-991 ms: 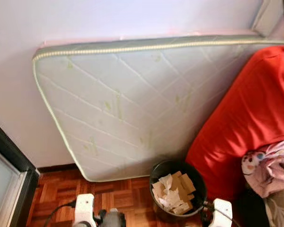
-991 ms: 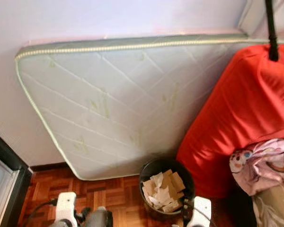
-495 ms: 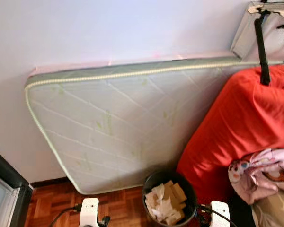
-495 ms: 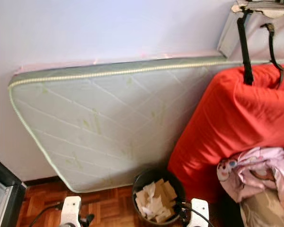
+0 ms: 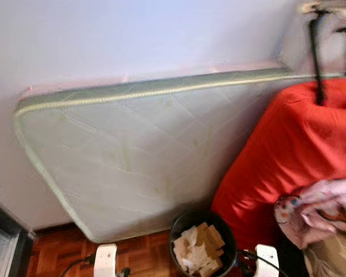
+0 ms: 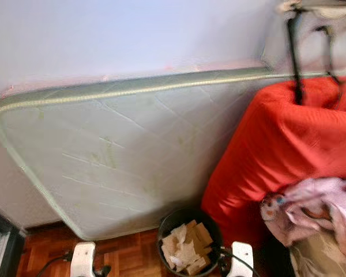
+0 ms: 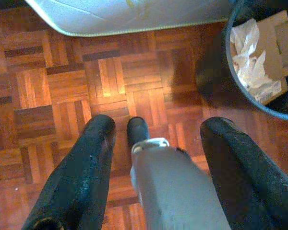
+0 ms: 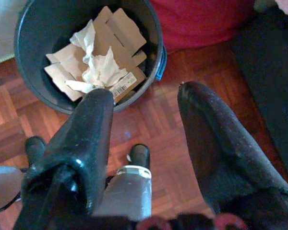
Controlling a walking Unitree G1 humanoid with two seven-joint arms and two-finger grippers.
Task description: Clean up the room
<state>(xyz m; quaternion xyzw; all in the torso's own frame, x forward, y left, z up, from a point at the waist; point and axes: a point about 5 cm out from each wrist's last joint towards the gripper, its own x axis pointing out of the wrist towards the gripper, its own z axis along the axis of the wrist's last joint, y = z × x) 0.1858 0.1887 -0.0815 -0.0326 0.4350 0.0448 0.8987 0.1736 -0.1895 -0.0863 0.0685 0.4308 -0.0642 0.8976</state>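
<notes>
A black waste bin (image 5: 203, 245) holding crumpled paper and cardboard pieces stands on the parquet floor between the leaning mattress (image 5: 144, 156) and a red cushion (image 5: 294, 156). My left gripper (image 7: 158, 124) hangs open over bare parquet with nothing between its fingers, and the bin (image 7: 259, 57) is off to one side of it. My right gripper (image 8: 145, 93) is open too, low over the floor right beside the bin (image 8: 86, 48). Both arms sit at the bottom edge of the eye views, the left (image 5: 105, 259) and the right (image 5: 267, 259) flanking the bin.
A pink printed cloth (image 5: 323, 208) lies bunched against the red cushion at the right. A pale bag with black straps (image 5: 320, 52) hangs above the cushion. A dark door frame (image 5: 3, 242) stands at the lower left. The wall runs behind the mattress.
The whole picture has shifted and is now blurred, so the camera has moved: it tilted up, then turned. The bin, mattress and cushion keep their places. Both arms stay low.
</notes>
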